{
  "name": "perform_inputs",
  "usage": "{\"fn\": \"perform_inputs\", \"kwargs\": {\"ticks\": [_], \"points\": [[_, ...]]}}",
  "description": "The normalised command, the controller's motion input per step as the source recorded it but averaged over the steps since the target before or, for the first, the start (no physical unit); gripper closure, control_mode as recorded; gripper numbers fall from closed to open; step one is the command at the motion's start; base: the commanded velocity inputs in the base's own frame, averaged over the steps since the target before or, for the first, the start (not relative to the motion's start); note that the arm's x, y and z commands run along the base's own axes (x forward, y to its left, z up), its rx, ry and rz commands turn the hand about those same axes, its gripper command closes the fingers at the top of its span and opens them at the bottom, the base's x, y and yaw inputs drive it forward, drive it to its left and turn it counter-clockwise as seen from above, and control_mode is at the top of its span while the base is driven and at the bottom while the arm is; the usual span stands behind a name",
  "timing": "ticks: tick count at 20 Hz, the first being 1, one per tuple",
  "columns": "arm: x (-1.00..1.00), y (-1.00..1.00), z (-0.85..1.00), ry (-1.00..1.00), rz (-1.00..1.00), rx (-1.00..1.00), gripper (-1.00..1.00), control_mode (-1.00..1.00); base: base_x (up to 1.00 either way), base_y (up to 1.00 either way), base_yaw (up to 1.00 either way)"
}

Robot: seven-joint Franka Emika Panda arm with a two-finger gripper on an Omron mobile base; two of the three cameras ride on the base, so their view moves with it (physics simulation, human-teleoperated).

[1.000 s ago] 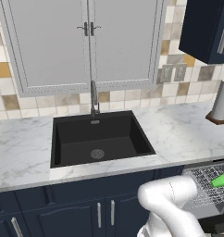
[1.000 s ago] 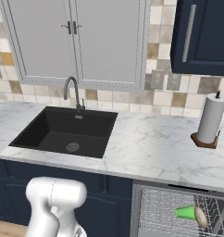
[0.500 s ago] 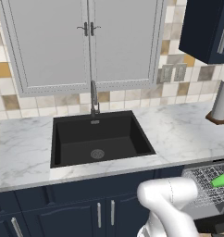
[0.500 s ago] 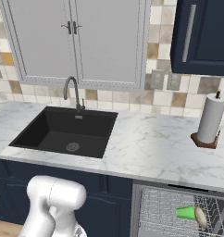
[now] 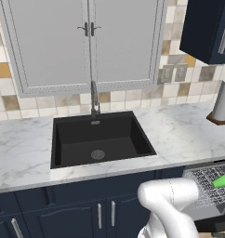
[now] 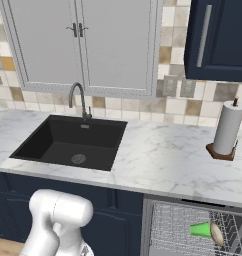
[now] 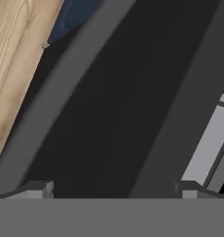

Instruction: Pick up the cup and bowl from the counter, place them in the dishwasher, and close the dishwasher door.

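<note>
The counter (image 6: 158, 160) runs white and veined across both base views, with the black sink (image 5: 100, 139) set into it and no cup or bowl on the marble I can see. Under its right end the dishwasher (image 6: 178, 230) stands open, its wire rack pulled into sight. Close before my hand a broad, flat, dark panel crosses the hand view on a slant; I take it for the dishwasher door (image 7: 114, 115), let down, with a strip of wooden floor (image 7: 16, 60) beyond its edge. The paper-towel roll (image 6: 228, 127) stands upright on the counter at the right, well apart from my work. In the rack the cup (image 6: 200, 229) lies on its side, bright green, and the bowl (image 6: 217, 234) shows as a pale sliver just beside it, touching or nearly so. My gripper (image 7: 113, 189) is spread as wide as it goes and holds nothing, both tips low near that dark panel.

Set against a second ago, only my arm has shifted slightly in the base views: cup, bowl and rack sit exactly as they did. I read that as both dishes already delivered and only the door left to close; my hand seems placed for that, though I cannot tell whether it touches the panel yet
</note>
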Motion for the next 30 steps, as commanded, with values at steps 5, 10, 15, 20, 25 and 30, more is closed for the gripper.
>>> {"fn": "perform_inputs", "kwargs": {"ticks": [5, 10, 15, 20, 25, 30], "points": [[0.00, -0.05, -1.00, -0.40, 0.19, -0.42, -1.00, -1.00, 0.00, 0.00, 0.00], [0.02, -0.04, -1.00, -0.42, 0.19, -0.43, -1.00, -1.00, 0.00, 0.00, 0.00], [0.18, 0.00, -1.00, -0.44, 0.18, -0.46, -1.00, -1.00, 0.00, 0.00, 0.00], [0.55, -0.03, -1.00, -0.43, 0.15, -0.46, -1.00, -1.00, 0.00, 0.00, 0.00], [0.72, 0.00, -1.00, -0.42, 0.14, -0.45, -1.00, -1.00, 0.00, 0.00, 0.00], [0.52, 0.00, -1.00, -0.42, 0.14, -0.43, -1.00, -1.00, 0.00, 0.00, 0.00]]}}
